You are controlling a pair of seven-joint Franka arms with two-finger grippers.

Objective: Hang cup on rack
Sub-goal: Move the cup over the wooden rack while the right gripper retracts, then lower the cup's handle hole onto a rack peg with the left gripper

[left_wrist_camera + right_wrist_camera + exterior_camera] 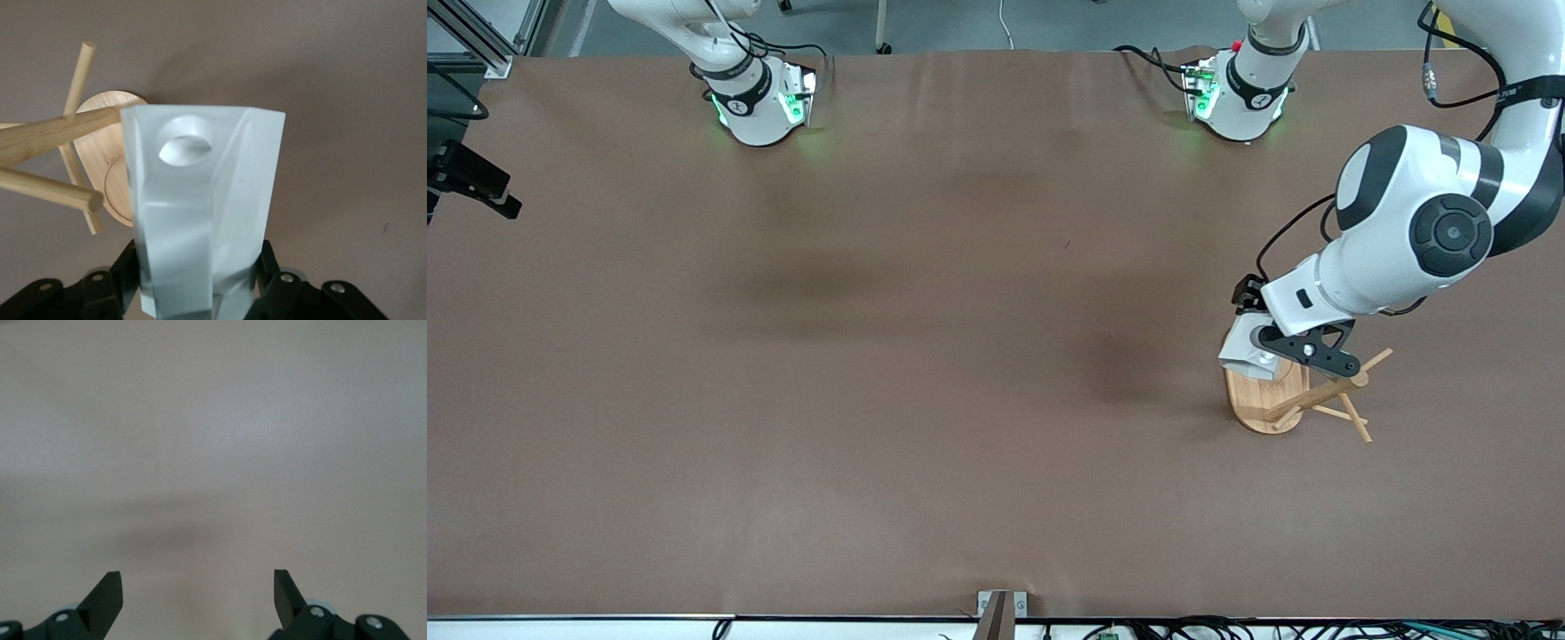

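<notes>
Now the left gripper clamps the white faceted cup over the bamboo peg rack, unhung; right gripper waits, spread wide.

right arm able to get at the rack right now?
Probably not. The rack stands at the left arm's end of the table, with the left gripper holding the cup directly over it. The right gripper, open, sees only bare table.

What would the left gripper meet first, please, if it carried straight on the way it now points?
Probably the rack: the left gripper, shut on the cup, points down over its oval base, pegs beside the cup. Depth is unclear.
</notes>
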